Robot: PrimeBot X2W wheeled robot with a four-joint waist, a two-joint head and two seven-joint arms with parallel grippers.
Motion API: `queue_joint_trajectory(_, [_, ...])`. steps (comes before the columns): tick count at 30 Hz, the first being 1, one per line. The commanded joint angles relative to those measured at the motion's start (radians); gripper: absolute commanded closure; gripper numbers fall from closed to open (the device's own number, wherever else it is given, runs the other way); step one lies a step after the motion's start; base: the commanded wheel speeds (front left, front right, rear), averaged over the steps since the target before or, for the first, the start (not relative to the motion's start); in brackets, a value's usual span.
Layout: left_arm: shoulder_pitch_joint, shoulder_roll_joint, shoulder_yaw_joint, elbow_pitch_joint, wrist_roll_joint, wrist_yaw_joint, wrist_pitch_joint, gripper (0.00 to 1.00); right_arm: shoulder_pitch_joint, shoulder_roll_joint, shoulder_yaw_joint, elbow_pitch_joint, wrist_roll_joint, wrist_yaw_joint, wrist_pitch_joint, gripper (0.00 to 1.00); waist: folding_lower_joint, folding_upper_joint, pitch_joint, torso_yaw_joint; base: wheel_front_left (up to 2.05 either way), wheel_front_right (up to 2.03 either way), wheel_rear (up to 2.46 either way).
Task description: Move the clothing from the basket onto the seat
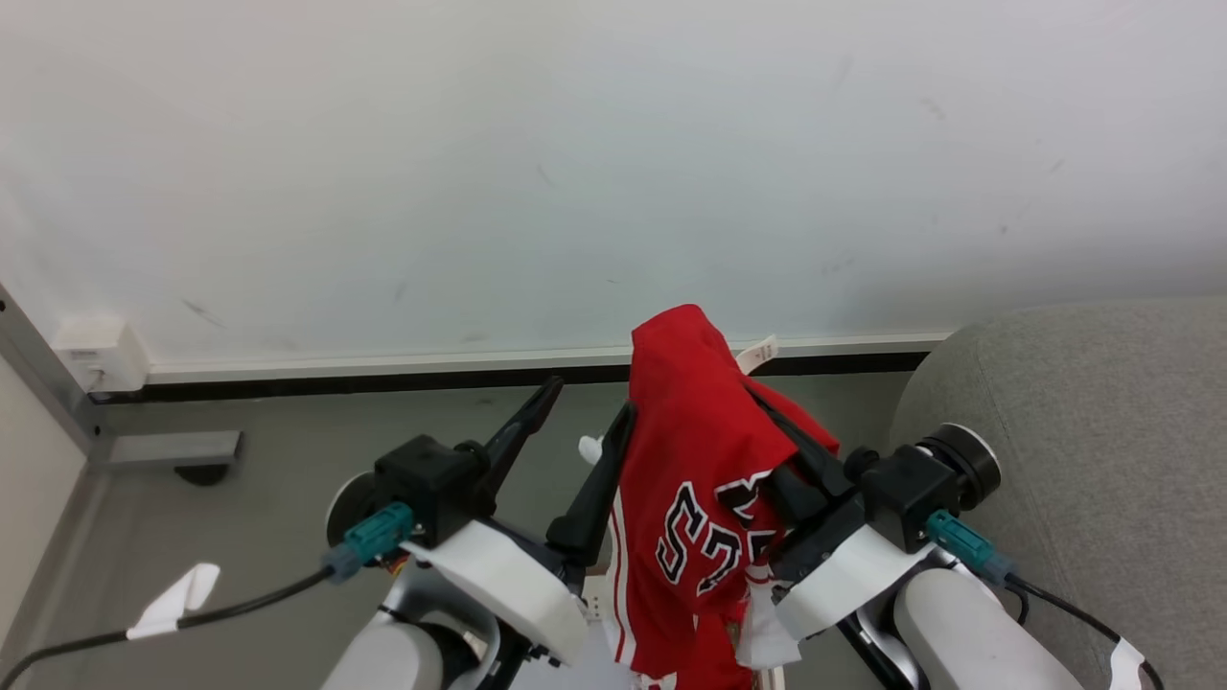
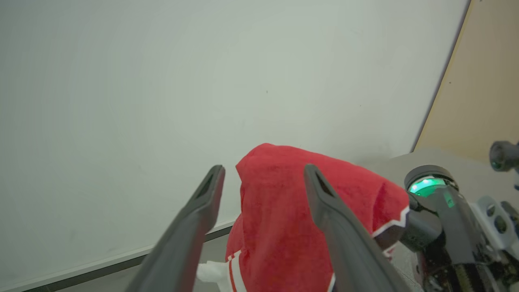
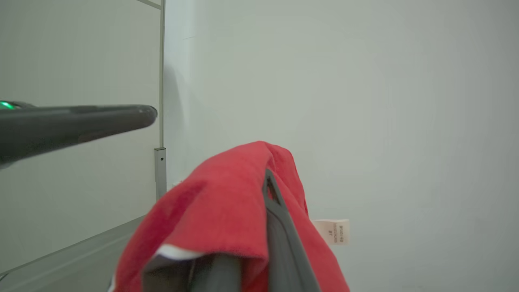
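- In front of the white wall [image 1: 575, 144], well above the grey floor [image 1: 268, 498], a red jersey [image 1: 700, 460] hangs in the air off the right gripper [image 1: 781, 426].
- The right gripper's fingers are pressed together with the red fabric pinched between them. The cloth folds over their tips like a hood, and one dark finger [image 3: 275, 211] lies bare along the fold in the right wrist view.
- The jersey falls from that peak down past the gripper's body. Its white side stripes and black-and-white letters face the head camera, and its lower end runs out of the bottom of that view.
- A small white care label [image 1: 757, 353] sticks out from the fabric near the top, on the wall side.
- The left gripper [image 1: 590, 398] is raised just beside the jersey, on its left, with its fingers spread wide apart and nothing between them.
- In the left wrist view the red cloth [image 2: 275, 211] sits beyond the gap between those fingers, and whether the nearer finger touches it cannot be told.
- The grey upholstered seat [image 1: 1083, 412] is at the right of the head view, behind the right arm. The jersey is near it but not on it.
- A white wall box [image 1: 96, 355] sits low on the wall at the far left.
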Motion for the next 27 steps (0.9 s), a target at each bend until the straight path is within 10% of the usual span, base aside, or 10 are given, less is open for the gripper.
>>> queue_joint_trajectory(1, [0.014, 0.007, -0.004, 0.01, 0.009, -0.005, -0.012, 0.0, 0.014, -0.01, -0.012, -0.009, 0.001, -0.002, 0.0, 1.0, -0.0001, -0.0001, 0.002, -0.008, 0.0, 0.0, 0.0])
queue_joint_trajectory(27, [0.01, -0.008, -0.094, 0.102, 0.004, -0.031, -0.11, 0.0, 0.077, -0.117, -0.162, -0.133, -0.027, -0.002, 0.0, 1.0, -0.0001, -0.0001, 0.082, -0.326, 0.0, 0.0, 0.0])
